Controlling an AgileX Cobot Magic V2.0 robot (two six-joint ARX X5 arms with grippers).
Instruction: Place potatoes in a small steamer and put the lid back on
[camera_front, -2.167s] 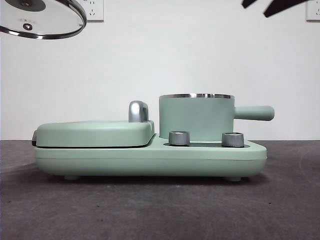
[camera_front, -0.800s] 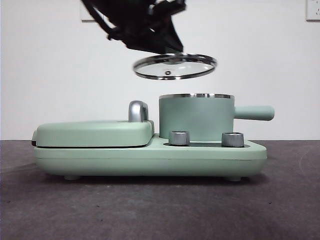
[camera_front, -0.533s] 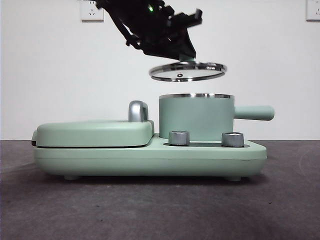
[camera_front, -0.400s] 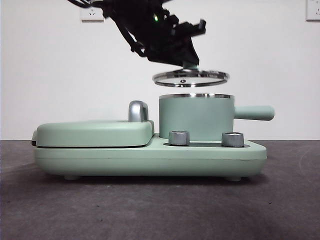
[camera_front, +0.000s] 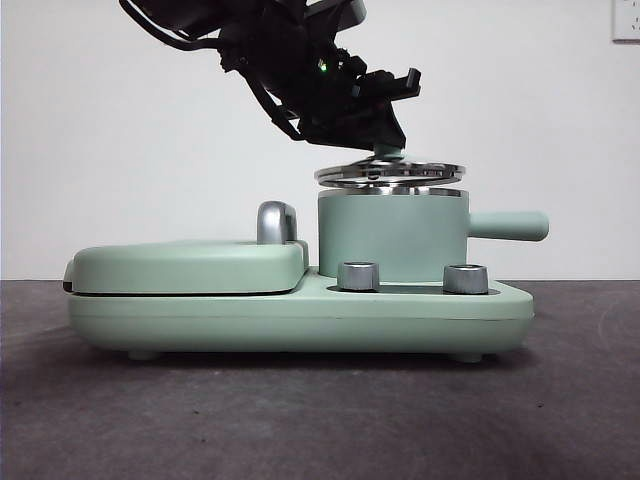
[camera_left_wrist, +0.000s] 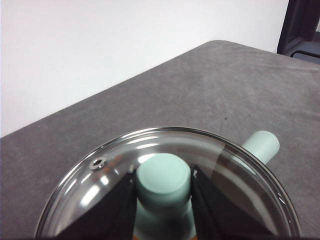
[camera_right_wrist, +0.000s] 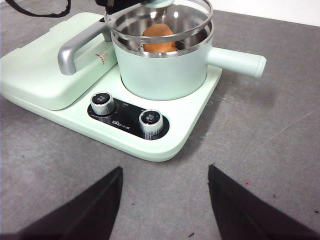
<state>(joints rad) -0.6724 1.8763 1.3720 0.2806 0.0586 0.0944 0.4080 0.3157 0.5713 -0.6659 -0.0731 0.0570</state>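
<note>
The mint-green steamer pot (camera_front: 392, 237) with its side handle (camera_front: 510, 225) stands on the base unit (camera_front: 300, 310). My left gripper (camera_front: 385, 145) is shut on the mint knob (camera_left_wrist: 163, 176) of the glass lid (camera_front: 390, 172), holding it level just above the pot's steel rim. The lid (camera_left_wrist: 90, 190) fills the left wrist view, with the pot's handle (camera_left_wrist: 261, 145) past its rim at the upper right. In the right wrist view the orange-brown potato (camera_right_wrist: 159, 38) lies inside the pot (camera_right_wrist: 162, 70), seen under the lid's rim (camera_right_wrist: 160, 30). My right gripper (camera_right_wrist: 162, 195) is open and empty, back from the base.
The flat hinged grill plate (camera_front: 190, 265) with a chrome handle (camera_front: 276, 222) takes up the base's other half. Two steel dials (camera_front: 358, 276) (camera_front: 465, 278) face the front. Dark grey table (camera_front: 320, 420) all around.
My left gripper has carried the lid from high at the left across and down to just above the pot's rim. The pot and base have not moved.
</note>
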